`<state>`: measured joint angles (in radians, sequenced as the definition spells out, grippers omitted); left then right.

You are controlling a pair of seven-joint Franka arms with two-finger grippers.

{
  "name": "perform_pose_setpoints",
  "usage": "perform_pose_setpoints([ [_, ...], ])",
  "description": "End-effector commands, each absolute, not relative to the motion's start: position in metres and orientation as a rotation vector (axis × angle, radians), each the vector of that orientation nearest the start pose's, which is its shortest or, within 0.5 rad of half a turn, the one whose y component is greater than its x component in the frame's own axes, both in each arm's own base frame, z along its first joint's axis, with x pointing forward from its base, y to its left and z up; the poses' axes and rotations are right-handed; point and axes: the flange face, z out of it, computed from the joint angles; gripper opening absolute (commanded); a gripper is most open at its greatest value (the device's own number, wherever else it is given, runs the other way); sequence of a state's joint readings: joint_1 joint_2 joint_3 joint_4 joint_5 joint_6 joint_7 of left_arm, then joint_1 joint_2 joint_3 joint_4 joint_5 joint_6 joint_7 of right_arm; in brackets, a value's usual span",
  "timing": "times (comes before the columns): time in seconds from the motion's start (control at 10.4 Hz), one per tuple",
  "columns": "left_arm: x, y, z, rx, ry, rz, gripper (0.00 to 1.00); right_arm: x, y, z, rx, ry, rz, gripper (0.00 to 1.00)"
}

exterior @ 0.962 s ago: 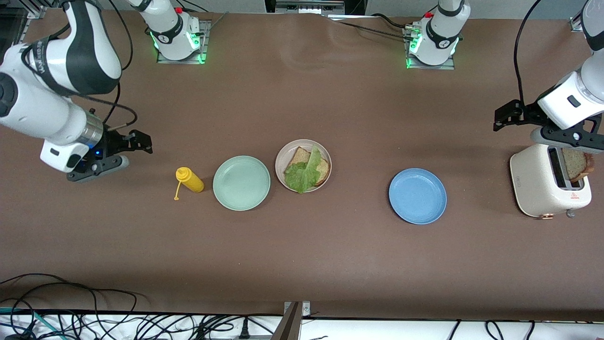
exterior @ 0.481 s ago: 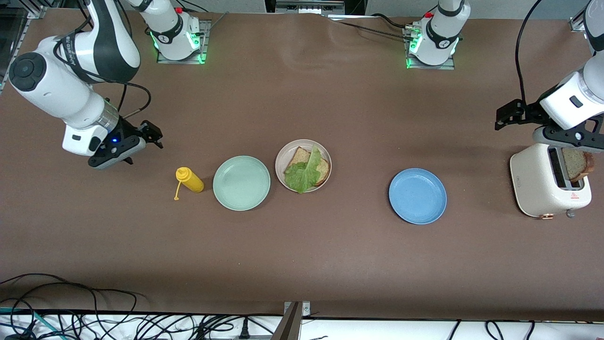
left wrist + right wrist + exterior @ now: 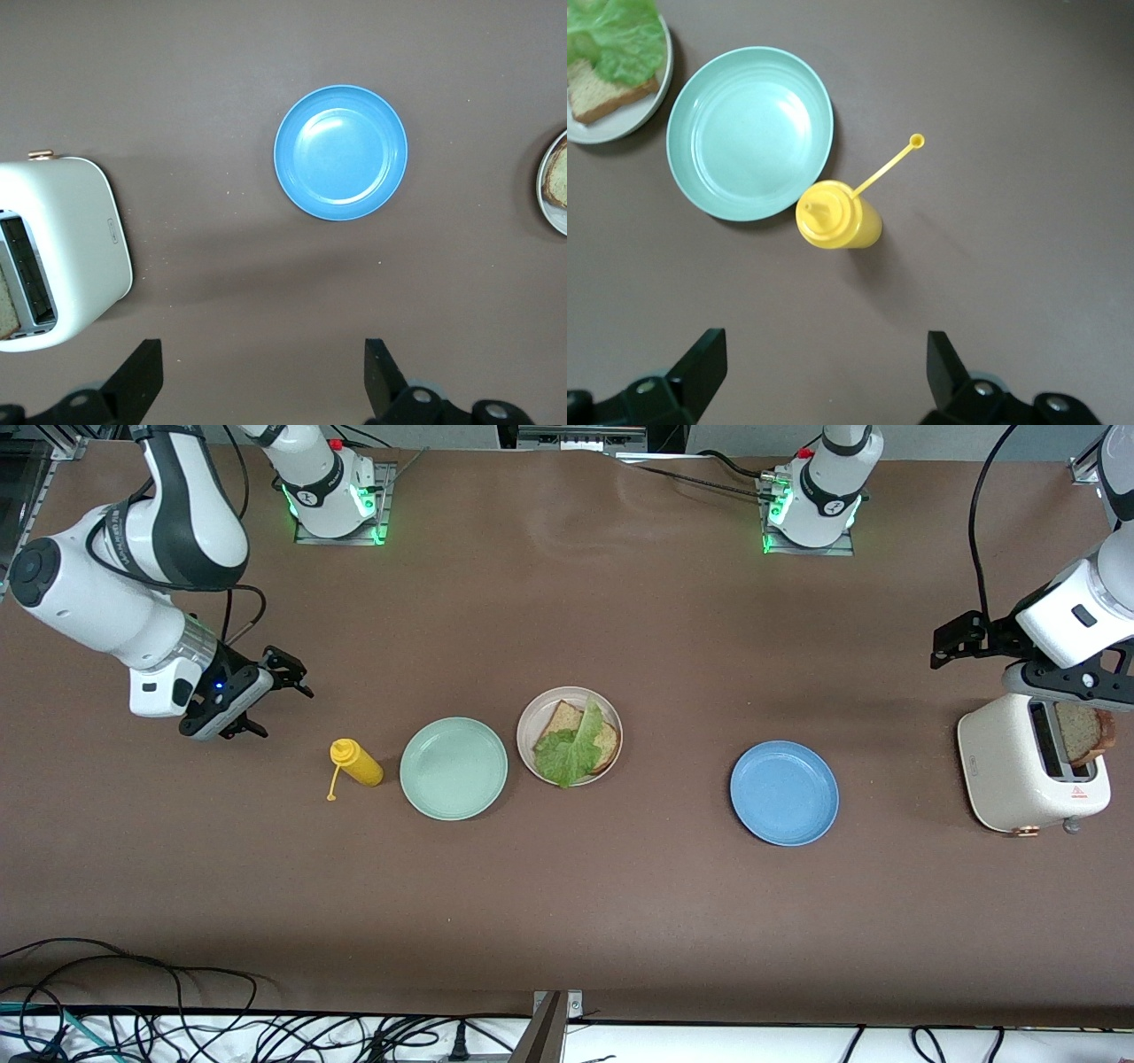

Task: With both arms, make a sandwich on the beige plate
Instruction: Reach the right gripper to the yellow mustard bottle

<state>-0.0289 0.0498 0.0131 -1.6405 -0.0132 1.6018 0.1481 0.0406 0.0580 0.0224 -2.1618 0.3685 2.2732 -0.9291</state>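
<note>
Front view: yellow bottle [image 3: 356, 763] beside mint plate [image 3: 454, 768]; toaster [image 3: 1032, 774] holds bread slice [image 3: 1083, 735].

- My arms are glossy white shells with black bands at the joints.
- Black cables loop off each wrist.
- My bases [image 3: 337, 491] glow green by the table's edge.

The right arm [image 3: 133, 593] folds down from its base toward its own end of the table, its wrist tilted so the right gripper [image 3: 266, 700] hangs low with both fingers [image 3: 700, 363] spread wide and nothing between them. The left arm [image 3: 1076, 611] hangs its wrist downward; the left gripper [image 3: 261, 376] is likewise parted wide and empty.
</note>
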Motion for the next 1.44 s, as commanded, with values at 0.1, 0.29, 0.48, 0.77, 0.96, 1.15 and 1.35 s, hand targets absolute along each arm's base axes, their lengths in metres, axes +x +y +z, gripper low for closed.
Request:
perform_pose_setpoints([
  [0.1, 0.567, -0.014, 0.574, -3.16, 0.263, 0.155, 1.0, 0.55, 0.016, 0.332, -2.493, -1.201, -0.338, 1.0],
  [0.29, 0.566, -0.02, 0.572, -3.161, 0.282, 0.175, 1.0, 0.551, 0.007, 0.301, -2.401, -1.231, -0.384, 1.0],
  [0.48, 0.565, -0.024, 0.571, -3.161, 0.29, 0.189, 1.0, 0.552, 0.003, 0.27, -2.34, -1.25, -0.409, 1.0],
  [0.77, 0.565, -0.026, 0.57, -3.16, 0.297, 0.197, 1.0, 0.558, 0.003, 0.242, -2.335, -1.22, -0.424, 1.0],
  [0.96, 0.565, -0.024, 0.57, -3.161, 0.292, 0.199, 1.0, 0.562, 0.005, 0.232, -2.341, -1.221, -0.41, 1.0],
  [1.15, 0.564, -0.027, 0.569, -3.166, 0.297, 0.214, 1.0, 0.568, 0.011, 0.219, -2.341, -1.218, -0.405, 1.0],
  [1.35, 0.563, -0.027, 0.57, -3.169, 0.3, 0.216, 1.0, 0.574, 0.025, 0.212, -2.319, -1.238, -0.399, 1.0],
])
